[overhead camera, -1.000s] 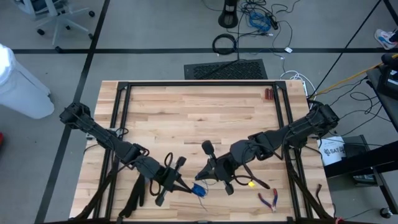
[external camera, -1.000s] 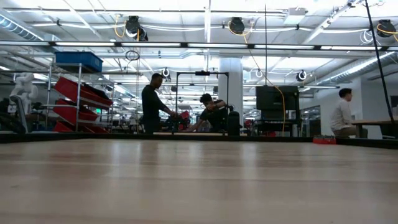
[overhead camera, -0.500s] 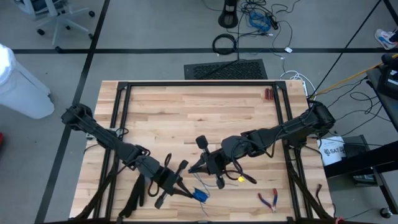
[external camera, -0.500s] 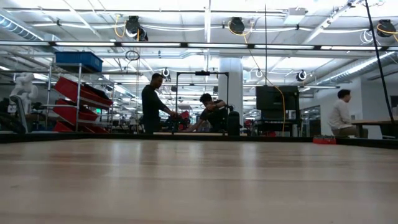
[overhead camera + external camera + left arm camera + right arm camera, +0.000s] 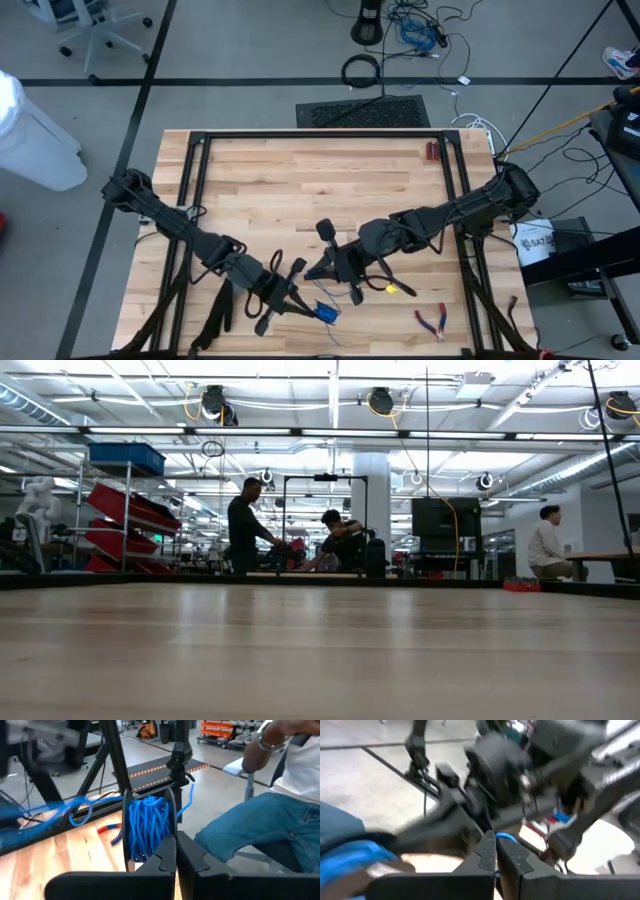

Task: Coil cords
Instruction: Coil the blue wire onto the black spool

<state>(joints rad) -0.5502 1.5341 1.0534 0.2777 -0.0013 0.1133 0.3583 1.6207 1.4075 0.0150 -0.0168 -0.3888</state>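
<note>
From above, the thin blue cord (image 5: pixel 322 312), already partly wound on a spool, is seen near the front edge of the pale wooden butcher-block counter (image 5: pixel 300 180). The spool is pinched by the left pincer (image 5: pixel 300 306), whose fingers are shut on it. The right pincer (image 5: pixel 318 272) is closed just beyond the spool, and a strand appears to be held at its tip. A loose length trails from the spool, so the coiling is judged well advanced but unfinished. Small red-handled pliers (image 5: pixel 432 320) lie well apart on the right.

At counter height, only bare wood (image 5: pixel 320 650) is shown, with a workshop hall behind and people at distant benches.

In the left wrist view, the dark rim of a spool wound with blue cord (image 5: pixel 147 827) is clamped between the shut fingers, and a seated person in jeans (image 5: pixel 265 827) is seen close by.

In the right wrist view, a blue strand (image 5: pixel 506 838) is met at the closed fingertips.
</note>
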